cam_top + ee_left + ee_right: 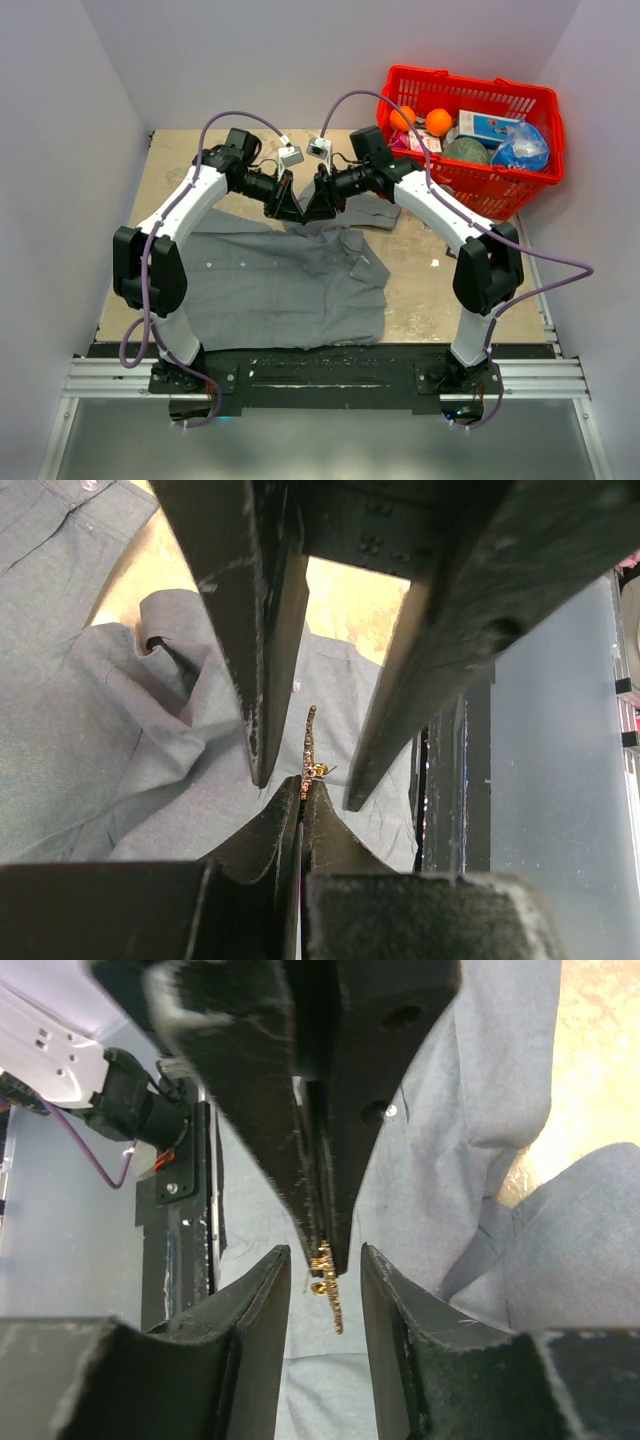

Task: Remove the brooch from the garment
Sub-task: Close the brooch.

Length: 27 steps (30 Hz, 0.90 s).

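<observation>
The left gripper (305, 786) is pinched tight on the brooch (311, 742), a small gold piece that sticks out past its fingertips. The right gripper (325, 1252) meets it tip to tip. Its jaws are partly spread, one on each side of the brooch and the left tips, and they grip nothing. The shirt (270, 290) lies spread on the table (430, 300) beneath both grippers, collar end nearest them. The brooch is held well clear of the cloth.

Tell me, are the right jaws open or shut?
Open: the right gripper holds its jaws apart either side of the brooch, which is pinched in the shut left gripper.
</observation>
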{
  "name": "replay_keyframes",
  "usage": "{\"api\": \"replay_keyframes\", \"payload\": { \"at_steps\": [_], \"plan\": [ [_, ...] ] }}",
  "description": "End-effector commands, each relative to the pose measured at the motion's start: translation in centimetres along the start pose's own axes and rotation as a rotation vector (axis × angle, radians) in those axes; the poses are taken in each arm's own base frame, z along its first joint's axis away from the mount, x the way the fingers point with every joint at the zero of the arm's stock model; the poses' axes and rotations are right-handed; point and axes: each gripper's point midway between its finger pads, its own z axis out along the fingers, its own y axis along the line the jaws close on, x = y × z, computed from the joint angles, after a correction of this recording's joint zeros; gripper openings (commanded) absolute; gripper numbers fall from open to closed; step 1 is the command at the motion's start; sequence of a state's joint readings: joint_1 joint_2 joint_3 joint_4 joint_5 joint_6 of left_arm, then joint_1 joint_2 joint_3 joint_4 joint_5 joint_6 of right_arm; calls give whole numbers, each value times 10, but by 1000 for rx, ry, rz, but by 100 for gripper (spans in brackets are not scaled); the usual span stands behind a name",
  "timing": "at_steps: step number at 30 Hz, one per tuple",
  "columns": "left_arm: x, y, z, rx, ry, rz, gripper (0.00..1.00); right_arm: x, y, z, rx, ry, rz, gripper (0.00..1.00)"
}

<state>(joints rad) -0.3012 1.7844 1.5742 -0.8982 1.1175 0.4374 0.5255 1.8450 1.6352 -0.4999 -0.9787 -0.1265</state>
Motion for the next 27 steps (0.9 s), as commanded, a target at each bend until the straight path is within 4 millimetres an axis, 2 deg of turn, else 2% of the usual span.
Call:
{"api": "replay_keyframes", "payload": {
  "at_steps": [1,10,15,20,27],
  "plan": [
    [-7,0,-2,1,-21,20,0,-21,3,-4,20,-34,-62,35],
    [-8,-1,-2,7,-23,22,0,-21,3,-3,8,-32,-63,29],
    [-8,-3,-3,12,-23,27,0,-22,7,-4,-14,-35,-62,29],
    [-7,-3,-3,14,-20,26,0,-23,11,-5,-22,-38,-59,34],
    [-8,-2,-3,13,-22,27,0,-22,9,-6,-13,-30,-72,31]
  ]
}}
